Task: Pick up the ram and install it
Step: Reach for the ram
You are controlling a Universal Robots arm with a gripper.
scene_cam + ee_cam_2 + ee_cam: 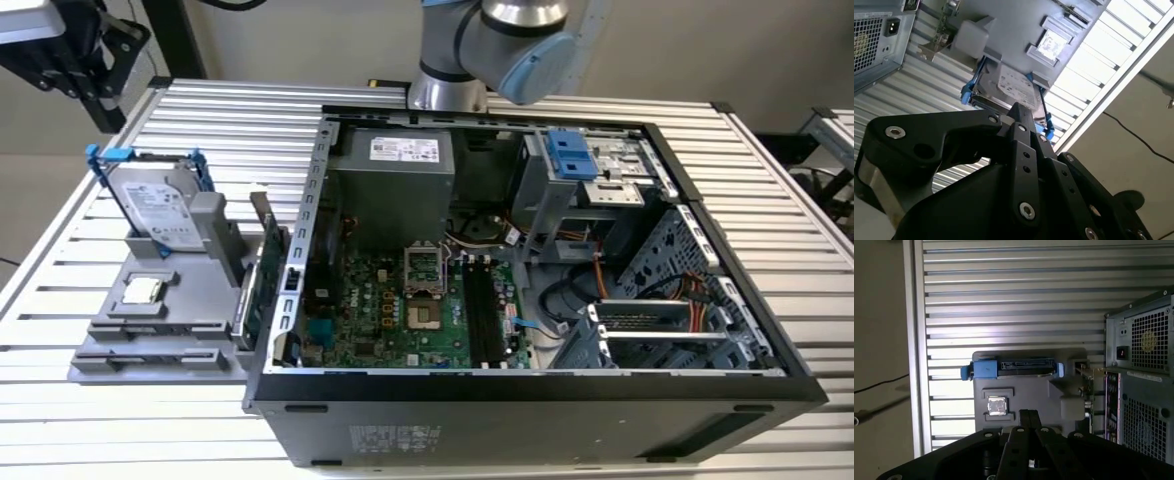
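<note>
The ram point(246, 298) looks like the thin dark stick lying across the front of the grey fixture point(147, 335), left of the open computer case point(534, 385). Beside it stands the larger green expansion card point(274, 265). Long black slots point(483, 310) lie on the motherboard point(387, 310) inside the case. My gripper point(1028, 416) point(1018, 112) hangs high above the fixture, its fingers together with nothing between them. Its black body point(74, 50) shows at the exterior view's upper left.
The fixture also holds a silver hard drive with blue rails point(154, 205) point(1024, 367) point(1011, 87) and a small square chip point(143, 290) point(997, 405). The case's rear panel point(1141, 370) stands close beside the fixture. The slatted table's edge point(916, 365) runs near the fixture.
</note>
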